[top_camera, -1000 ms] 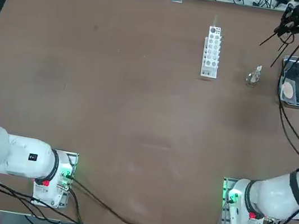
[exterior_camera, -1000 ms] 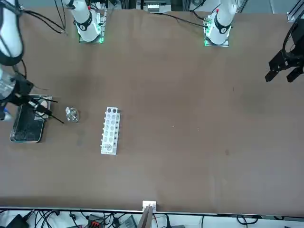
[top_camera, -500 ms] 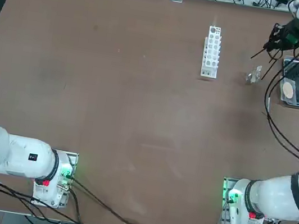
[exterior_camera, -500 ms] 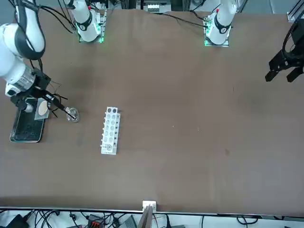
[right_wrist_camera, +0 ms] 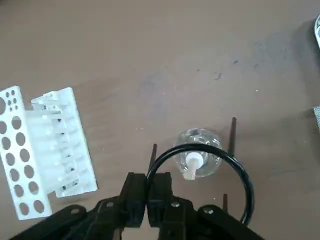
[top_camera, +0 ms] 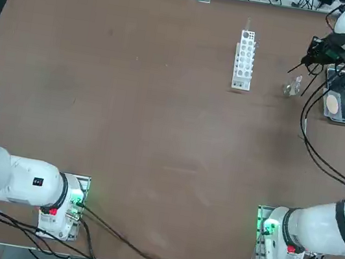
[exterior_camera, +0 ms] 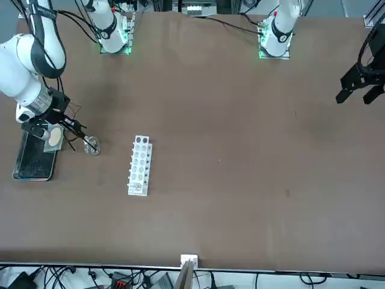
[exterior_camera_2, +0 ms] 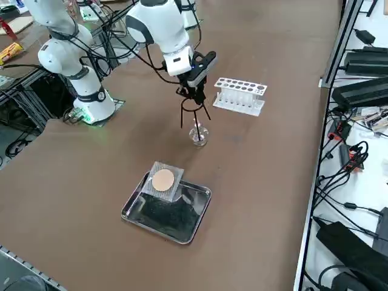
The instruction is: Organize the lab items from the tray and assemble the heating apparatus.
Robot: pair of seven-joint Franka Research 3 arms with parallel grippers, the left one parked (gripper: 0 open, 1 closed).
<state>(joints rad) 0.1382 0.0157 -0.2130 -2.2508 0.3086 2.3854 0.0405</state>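
The right gripper (right_wrist_camera: 147, 186) was closed on the smooth black wire ring stand (right_wrist_camera: 200, 146), pinching its round hoop, with its thin straight legs pointing down around the small rounded clear glass piece (right_wrist_camera: 206, 166), which had a white neck. The grey square mesh (exterior_camera_2: 176, 173) with its flat tan disc (exterior_camera_2: 162, 180) lay at one end of the shiny rectangular metal tray (exterior_camera_2: 197, 225); the perforated white rack (exterior_camera_2: 239, 97) stood near the glass piece.

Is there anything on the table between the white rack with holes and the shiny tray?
Yes, the small clear glass piece lies between the rack and the tray, as the right side view shows.
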